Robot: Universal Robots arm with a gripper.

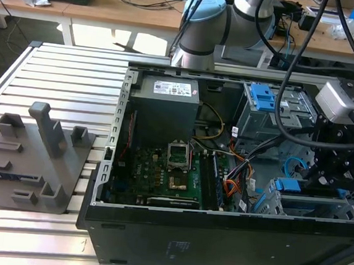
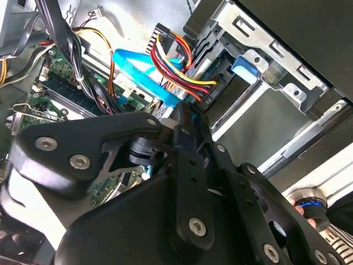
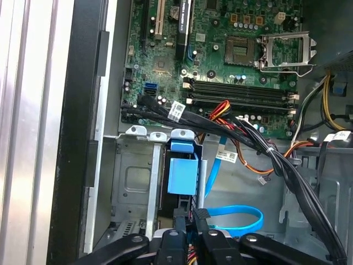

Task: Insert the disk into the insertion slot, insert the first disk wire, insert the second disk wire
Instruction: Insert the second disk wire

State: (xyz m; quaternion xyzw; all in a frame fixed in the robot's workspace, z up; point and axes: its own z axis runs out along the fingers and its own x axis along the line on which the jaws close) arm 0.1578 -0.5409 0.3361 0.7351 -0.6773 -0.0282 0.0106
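We hold gripper [image 3: 190, 221] low at insertion slot [image 3: 132, 182], fingers pressed together on connector of blue wire [image 3: 237, 212]. Disk [image 3: 182, 174] sits inside slot. We keep plug square, push straight.

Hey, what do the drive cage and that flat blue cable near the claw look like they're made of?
Drive cage: likely bare sheet metal, dull grey, with stamped cutouts and folded edges. Blue cable: probably flexible plastic sheathing, glossy, bending in a smooth loop beside the claw.

Sunlit wooden desks [image 1: 113, 6] (cable-strewn) stand behind a slatted aluminium table [image 1: 57, 85].
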